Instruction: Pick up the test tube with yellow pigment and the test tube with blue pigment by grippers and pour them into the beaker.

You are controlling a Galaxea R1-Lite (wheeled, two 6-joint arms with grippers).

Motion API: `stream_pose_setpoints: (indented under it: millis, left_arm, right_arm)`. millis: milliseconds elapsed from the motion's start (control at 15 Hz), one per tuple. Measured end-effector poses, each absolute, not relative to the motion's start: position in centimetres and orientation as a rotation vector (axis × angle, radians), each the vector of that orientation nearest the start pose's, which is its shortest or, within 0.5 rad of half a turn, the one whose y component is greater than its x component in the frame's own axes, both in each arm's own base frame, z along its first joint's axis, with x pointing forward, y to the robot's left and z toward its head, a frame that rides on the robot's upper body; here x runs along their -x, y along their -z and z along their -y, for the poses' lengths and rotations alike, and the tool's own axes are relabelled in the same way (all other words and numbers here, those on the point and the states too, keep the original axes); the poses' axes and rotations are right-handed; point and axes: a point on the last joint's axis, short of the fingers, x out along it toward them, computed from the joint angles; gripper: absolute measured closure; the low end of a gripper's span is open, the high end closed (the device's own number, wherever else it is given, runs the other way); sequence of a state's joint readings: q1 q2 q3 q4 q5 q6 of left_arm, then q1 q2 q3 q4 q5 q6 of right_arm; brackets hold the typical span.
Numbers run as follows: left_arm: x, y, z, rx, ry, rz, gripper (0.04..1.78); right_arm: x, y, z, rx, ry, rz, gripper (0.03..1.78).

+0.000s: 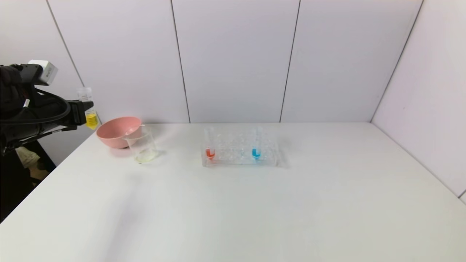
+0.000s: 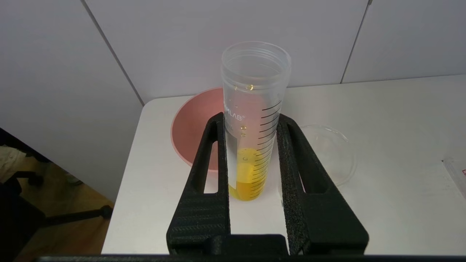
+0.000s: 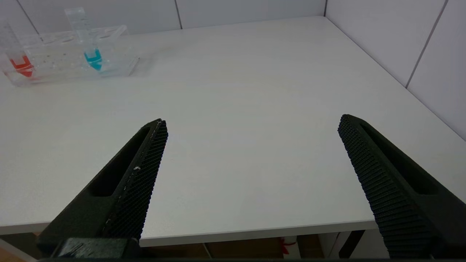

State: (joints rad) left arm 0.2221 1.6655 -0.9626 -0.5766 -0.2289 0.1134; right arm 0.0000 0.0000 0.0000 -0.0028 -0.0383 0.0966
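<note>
Careful: your left claw [image 1: 84, 112] clamped on yellow tube [image 1: 89, 109], upright, high above bench [image 1: 233, 203] top, left of pink bowl [image 1: 116, 131]. Beaker [image 1: 142, 145] sits beside bowl; tip early and yellow lands in bowl. Blue tube [image 1: 257, 143] in rack [image 1: 240, 154]. Right claw [image 3: 251, 145] spread wide, empty.

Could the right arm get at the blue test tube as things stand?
Probably yes. The right tool is open over bare table, and nothing lies between it and the blue test tube standing upright in the rack; the red tube sits several slots away. Reach distance can't be judged.
</note>
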Motion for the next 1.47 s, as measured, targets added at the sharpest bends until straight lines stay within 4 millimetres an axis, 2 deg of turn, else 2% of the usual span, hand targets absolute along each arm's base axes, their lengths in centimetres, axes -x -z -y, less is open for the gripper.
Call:
stream_pose_setpoints:
  millis: [400,600,1200,1467]
  left_arm:
    - [-31.0,-22.6,-6.7,-0.097,0.058,-0.13,1.4]
    - [-31.3,-23.5,-6.9,-0.17,0.085,-0.133,1.4]
    - [-30.9,-26.4,-7.8,-0.375,0.225,-0.284,1.4]
    - [-31.2,-26.8,-8.1,-0.443,0.251,-0.311,1.4]
  right_arm:
    - [2.3,-7.6,0.1,-0.097,0.038,0.005,0.1]
    - [2.3,-7.6,0.1,-0.097,0.038,0.005,0.1]
    - [2.3,-7.6,0.1,-0.097,0.038,0.005,0.1]
    - [2.3,-7.6,0.1,-0.097,0.038,0.005,0.1]
